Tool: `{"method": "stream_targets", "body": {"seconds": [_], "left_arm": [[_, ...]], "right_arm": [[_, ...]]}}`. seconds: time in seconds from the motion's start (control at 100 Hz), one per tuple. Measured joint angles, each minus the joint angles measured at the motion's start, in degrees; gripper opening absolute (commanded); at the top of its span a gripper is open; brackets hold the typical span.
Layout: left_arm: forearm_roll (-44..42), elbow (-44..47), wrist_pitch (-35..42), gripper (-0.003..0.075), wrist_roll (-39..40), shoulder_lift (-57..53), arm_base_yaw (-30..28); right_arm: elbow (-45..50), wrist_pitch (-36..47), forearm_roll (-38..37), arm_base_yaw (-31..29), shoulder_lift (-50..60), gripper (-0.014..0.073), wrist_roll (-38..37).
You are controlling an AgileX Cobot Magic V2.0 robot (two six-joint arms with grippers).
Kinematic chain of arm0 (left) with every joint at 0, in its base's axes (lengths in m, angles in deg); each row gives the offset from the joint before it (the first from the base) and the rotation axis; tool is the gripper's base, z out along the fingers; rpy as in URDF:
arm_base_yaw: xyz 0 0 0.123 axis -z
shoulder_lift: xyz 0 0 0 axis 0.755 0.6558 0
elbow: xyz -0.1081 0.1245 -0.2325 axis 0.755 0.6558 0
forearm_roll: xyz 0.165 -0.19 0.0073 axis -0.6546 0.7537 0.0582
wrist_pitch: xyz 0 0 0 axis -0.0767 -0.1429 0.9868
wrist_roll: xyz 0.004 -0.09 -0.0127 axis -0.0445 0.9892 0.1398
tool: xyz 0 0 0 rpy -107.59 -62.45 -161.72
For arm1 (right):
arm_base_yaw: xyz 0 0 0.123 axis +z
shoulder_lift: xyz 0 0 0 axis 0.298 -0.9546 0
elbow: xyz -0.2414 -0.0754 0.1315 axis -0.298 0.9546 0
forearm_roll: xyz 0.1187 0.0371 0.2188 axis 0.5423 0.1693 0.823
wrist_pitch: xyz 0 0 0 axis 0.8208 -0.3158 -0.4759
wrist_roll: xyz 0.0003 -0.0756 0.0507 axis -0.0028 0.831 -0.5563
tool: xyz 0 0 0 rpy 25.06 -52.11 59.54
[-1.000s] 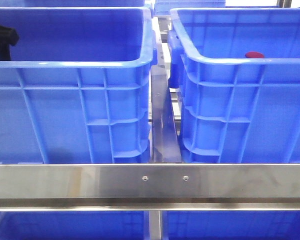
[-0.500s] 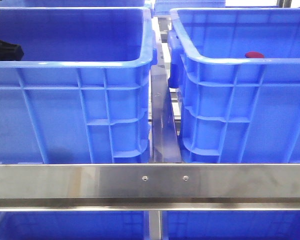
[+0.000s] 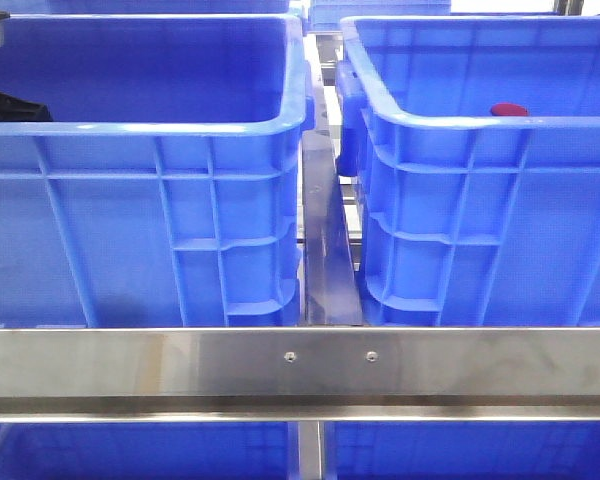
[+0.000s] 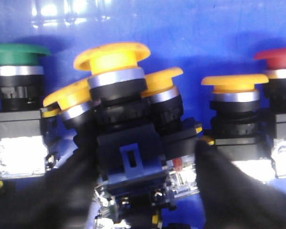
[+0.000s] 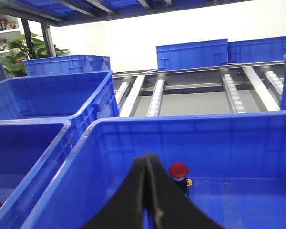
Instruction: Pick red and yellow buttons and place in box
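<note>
left gripper (image 4: 143,167): sitting down inside the left crate (image 3: 145,130), fingers spread wide either side of a yellow button (image 4: 113,59); not pinching yet as far as I can see
yellow button: standing cap-up right between the two dark fingers (image 4: 62,186), its black body dead centre in the gap; more yellow caps are crowding just beside it, plus a green button (image 4: 14,55) off to one side
key relation: the button is lying straight ahead of the left gripper; left arm is clearly the nearer one
right gripper (image 5: 148,191): fingers pressed together, holding nothing, hanging over the box (image 5: 190,129)
red button (image 5: 178,170): already sitting in the box near its far wall
risk: neighbours are looking close enough to get snagged, I reckon
</note>
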Motion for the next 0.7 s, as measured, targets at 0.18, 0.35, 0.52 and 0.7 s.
{"method": "stream_targets", "body": {"seconds": [0.18,0.35,0.52,0.7], "left_arm": [[-0.3,0.0,0.0,-0.0016,0.0,0.0,-0.1],[-0.3,0.0,-0.8,-0.0019,0.0,-1.5,-0.1],[-0.3,0.0,-2.7,-0.0019,0.0,-7.6,0.5],[-0.3,0.0,-6.3,-0.0019,0.0,-16.5,3.6]], "right_arm": [[0.0,0.0,0.0,0.0,0.0,-0.0068,0.0],[0.0,0.0,0.0,0.0,0.0,-0.0068,0.0],[0.0,0.0,0.0,0.0,0.0,-0.0068,0.0],[0.0,-0.1,0.0,0.0,0.0,-0.0068,0.0]]}}
